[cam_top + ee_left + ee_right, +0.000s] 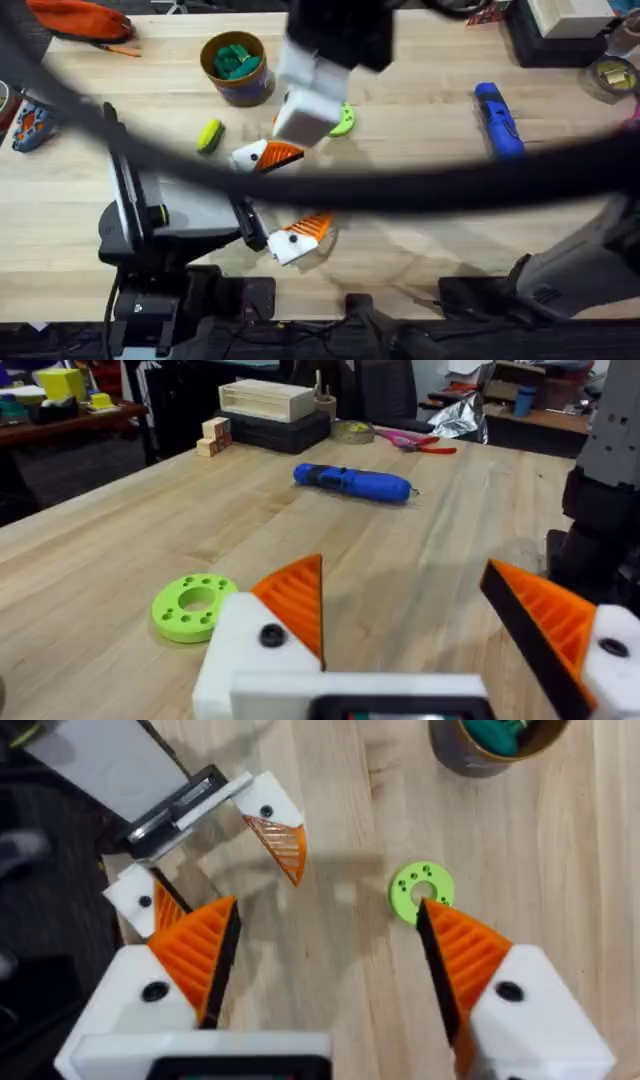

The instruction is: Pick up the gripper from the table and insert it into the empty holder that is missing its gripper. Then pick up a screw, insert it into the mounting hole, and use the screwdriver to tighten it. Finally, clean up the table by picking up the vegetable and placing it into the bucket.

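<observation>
**Both claws spread and empty above the bench**

Pale wooden planks make up the bench (420, 230), with clutter along its far edge. Low over it, the left claw (283, 200) stands with its white fingers and orange ribbed pads spread wide, nothing between them; one pad (278, 155) points away from the arm bases and the other (312, 228) lies nearer them. Just beyond the farther pad lies the flat lime-green ring-shaped disc with small holes (194, 606), and well beyond that, towards the cluttered edge, the fat bright blue cylindrical power screwdriver (352, 482) lies on its side, apart from everything else.

Raised above the left claw, the right claw (325, 955) is also spread, holding nothing. Between its orange pads, farther down, the left claw's white-and-orange fingers and the green disc can be seen.

Beside the left claw's farther pad, on the side away from the disc, lies the small yellow oblong toy vegetable with a green end (209, 135). Beyond that stands the squat round bucket with a tan-yellow rim and dark body (236, 68), upright, green pieces (238, 58) inside it, apart from both claws.
</observation>
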Controlling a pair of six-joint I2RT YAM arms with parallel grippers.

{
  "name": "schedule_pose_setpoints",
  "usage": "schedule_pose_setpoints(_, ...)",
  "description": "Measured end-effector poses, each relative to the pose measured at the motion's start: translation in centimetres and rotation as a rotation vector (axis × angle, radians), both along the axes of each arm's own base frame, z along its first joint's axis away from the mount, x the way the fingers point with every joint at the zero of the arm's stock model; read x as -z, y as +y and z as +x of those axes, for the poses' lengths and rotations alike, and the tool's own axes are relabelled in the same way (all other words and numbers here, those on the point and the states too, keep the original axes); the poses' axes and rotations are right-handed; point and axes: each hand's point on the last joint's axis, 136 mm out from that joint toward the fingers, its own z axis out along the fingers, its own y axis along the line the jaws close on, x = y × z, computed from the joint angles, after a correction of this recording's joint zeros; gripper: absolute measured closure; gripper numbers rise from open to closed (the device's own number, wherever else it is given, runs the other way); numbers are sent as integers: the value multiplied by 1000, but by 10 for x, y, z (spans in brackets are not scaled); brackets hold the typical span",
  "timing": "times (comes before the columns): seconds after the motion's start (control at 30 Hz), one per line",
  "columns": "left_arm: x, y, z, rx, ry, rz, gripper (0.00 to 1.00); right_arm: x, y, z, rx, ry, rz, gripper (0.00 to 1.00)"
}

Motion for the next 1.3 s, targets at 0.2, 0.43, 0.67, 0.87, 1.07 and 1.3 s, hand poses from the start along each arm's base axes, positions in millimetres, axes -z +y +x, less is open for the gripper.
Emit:
schedule_pose_setpoints(0.2,0,0,0,0,0,0,14,-21,-21,6,67,16,80,8)
schedule_pose_setpoints(0.43,0,0,0,0,0,0,14,-33,-45,18,184,28,120,8)
schedule_pose_setpoints(0.67,0,0,0,0,0,0,15,-27,-76,22,325,50,99,8)
schedule_pose_setpoints(0.87,0,0,0,0,0,0,15,15,-94,29,388,56,82,8)
schedule_pose_setpoints(1.07,0,0,0,0,0,0,15,40,-133,36,509,-51,200,8)
schedule_pose_setpoints(1.3,0,0,0,0,0,0,15,59,-183,29,711,-143,339,8)
